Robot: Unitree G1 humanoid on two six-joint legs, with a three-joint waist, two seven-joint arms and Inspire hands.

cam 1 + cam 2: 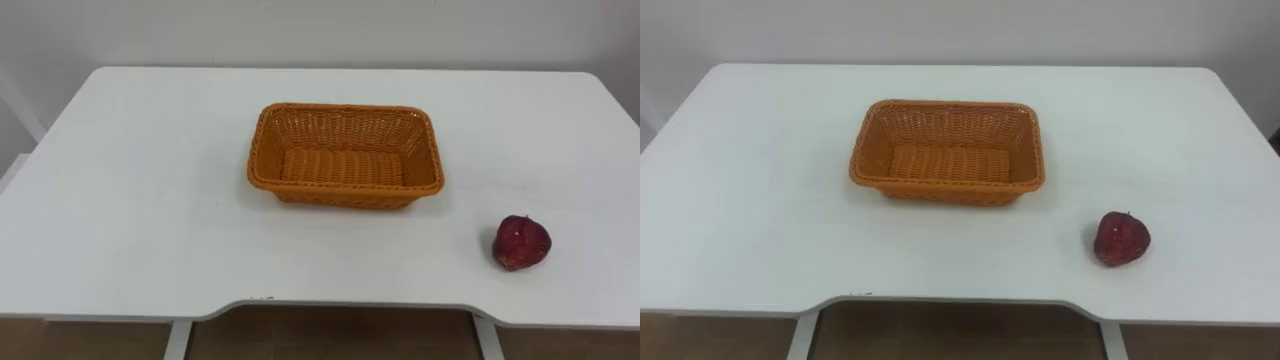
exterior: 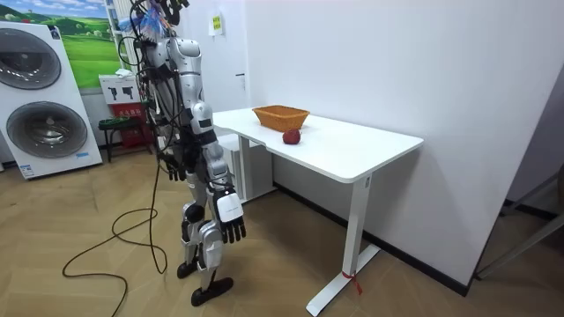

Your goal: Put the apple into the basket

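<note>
The white bench (image 1: 130, 200) carries an empty orange wicker basket (image 1: 262, 150) at its middle. The robot stands before it, right robot hand (image 2: 232, 229) hanging slack, fingers apart. The left robot hand (image 2: 176, 167) I cannot tell. The red apple (image 1: 520, 243) lies right of the basket, near the front edge, so I judge nothing is done yet: grasp and placing remain.

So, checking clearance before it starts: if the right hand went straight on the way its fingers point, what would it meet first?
Probably the floor. The right hand hangs at the robot's side, fingers pointing down, short of the table; nothing shows beneath it, though depth is unclear.
</note>
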